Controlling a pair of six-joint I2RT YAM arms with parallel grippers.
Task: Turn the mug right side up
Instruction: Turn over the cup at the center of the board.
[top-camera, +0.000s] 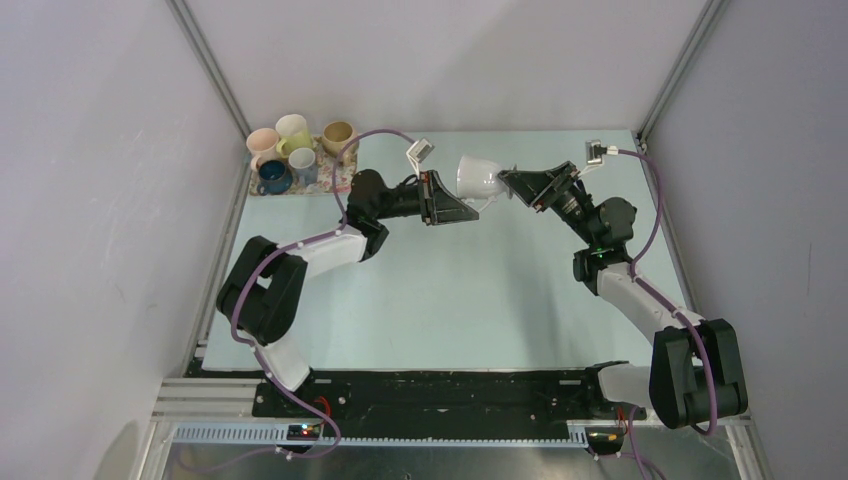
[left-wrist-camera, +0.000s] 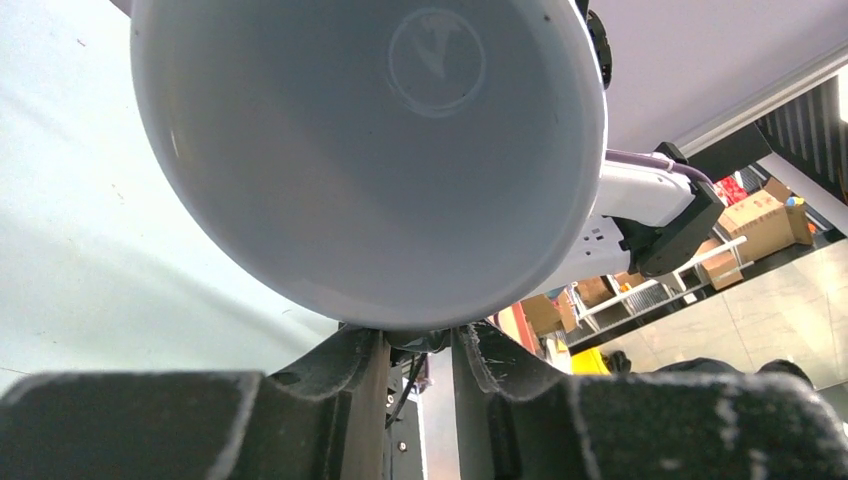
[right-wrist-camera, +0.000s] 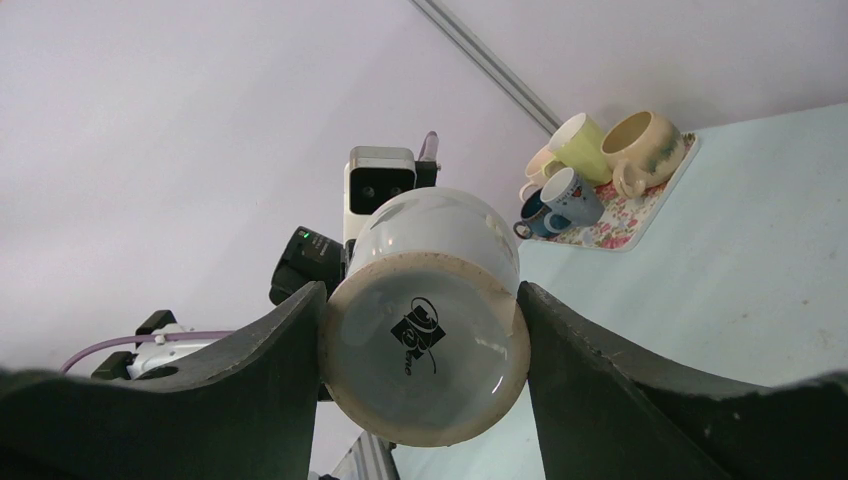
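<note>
1. I am working above the far half of the table (top-camera: 440, 300), well apart from the tray (right-wrist-camera: 610, 237) of spare cups (top-camera: 290, 150) in its far left corner.
2. The mug (top-camera: 482, 178) is hanging in the air between my two arms. It is lying on its side, with its mouth facing my left wrist and its base facing my right.
3. My right fingers (right-wrist-camera: 270, 380) are gripping the mug by its body near the base, one pressing on each side.
4. My left fingers (left-wrist-camera: 340, 370) are standing with only a narrow gap between them, just under the lowest part of the rim. I cannot tell whether they are pinching the handle or only sitting at it.
5. As I judge it, I am doing the mid-air handover. The next move is calling for a sure left hold on the handle before my right fingers let go. After that comes a wrist roll to bring the mouth upward, then setting the base down on the table.
</note>
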